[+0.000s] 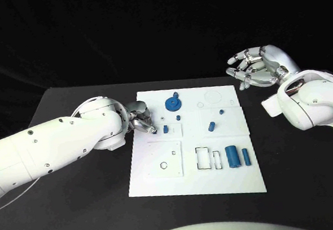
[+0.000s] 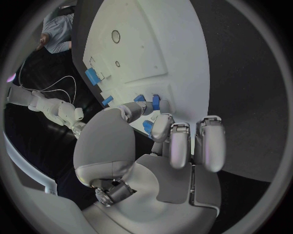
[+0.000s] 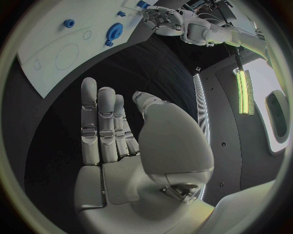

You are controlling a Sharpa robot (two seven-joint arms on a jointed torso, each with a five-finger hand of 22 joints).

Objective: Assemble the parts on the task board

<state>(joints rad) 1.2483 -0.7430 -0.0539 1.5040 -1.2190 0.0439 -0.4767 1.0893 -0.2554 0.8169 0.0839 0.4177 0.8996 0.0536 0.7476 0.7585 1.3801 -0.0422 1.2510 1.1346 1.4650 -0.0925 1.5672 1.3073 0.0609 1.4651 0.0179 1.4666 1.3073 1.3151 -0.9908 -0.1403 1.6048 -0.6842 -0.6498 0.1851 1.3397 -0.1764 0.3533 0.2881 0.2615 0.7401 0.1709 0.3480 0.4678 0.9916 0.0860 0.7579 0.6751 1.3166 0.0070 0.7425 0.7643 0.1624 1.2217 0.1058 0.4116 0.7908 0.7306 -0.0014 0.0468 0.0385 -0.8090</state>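
task board (image 1: 192, 175): white plate in the middle of the black tabletop (image 1: 80, 216), flat, with cut-out recesses; looks rigid.
left hand (image 1: 141, 122): over the board's left edge, fingertips down at a small blue peg (image 1: 166, 129). Left wrist view shows the fingers (image 2: 160, 125) curled around a small blue piece at the board edge; looks pinched, though a full grip is hard to confirm.
right hand (image 1: 257, 67): raised off the board's far right corner, over bare tabletop, fingers apart, holding nothing; the right wrist view shows the palm flat and fingers straight.
blue gear (image 1: 173, 102): near the far edge of the board, well apart from the left hand.
short blue pin (image 1: 211, 125): mid-board, lying loose.
blue cylinder (image 1: 233, 155): near-right area, beside a thinner blue bar (image 1: 246, 157), next to rectangular slots.
handling (judgement): parts look like hard plastic, light, stiff, smooth and probably slippery; not fragile. Small ones roll or tip easily.
where to hold (judgement): pinch pegs and cylinder across the sides at mid-length, leaving the end free for insertion; take the gear by its rim.
risk (judgement): peg slipping out of the fingertips or jamming askew.
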